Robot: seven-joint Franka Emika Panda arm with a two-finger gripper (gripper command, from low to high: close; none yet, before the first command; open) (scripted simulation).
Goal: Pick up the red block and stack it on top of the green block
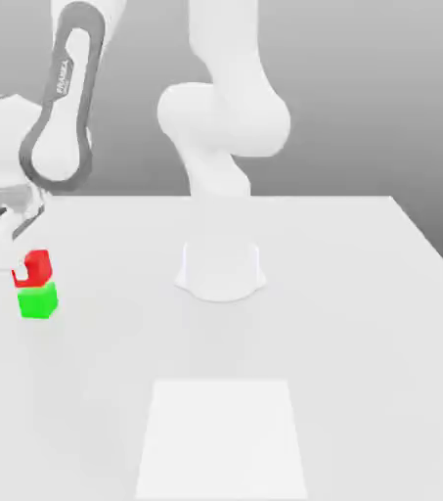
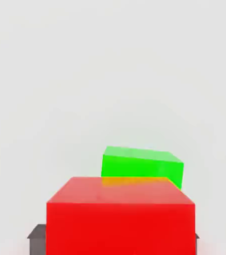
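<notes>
Red block sits on or just above the green block, near the table's edge at the exterior view's left. It looks nudged slightly off the green one, not squarely aligned. Gripper pinches the red cube: one finger shows on its side in the exterior view, and dark fingertips flank it on both sides in the hand view. That hold probably keeps the cube steady while it's lined up w/ the green top; the hand view has green peeking out beyond the red face, a broad strip exposed. Whether the two cubes are touching can't be told. Stack stands close to the table edge, so little margin there; wide bare tabletop lies toward the arm's base and the pale square patch in front.
</notes>
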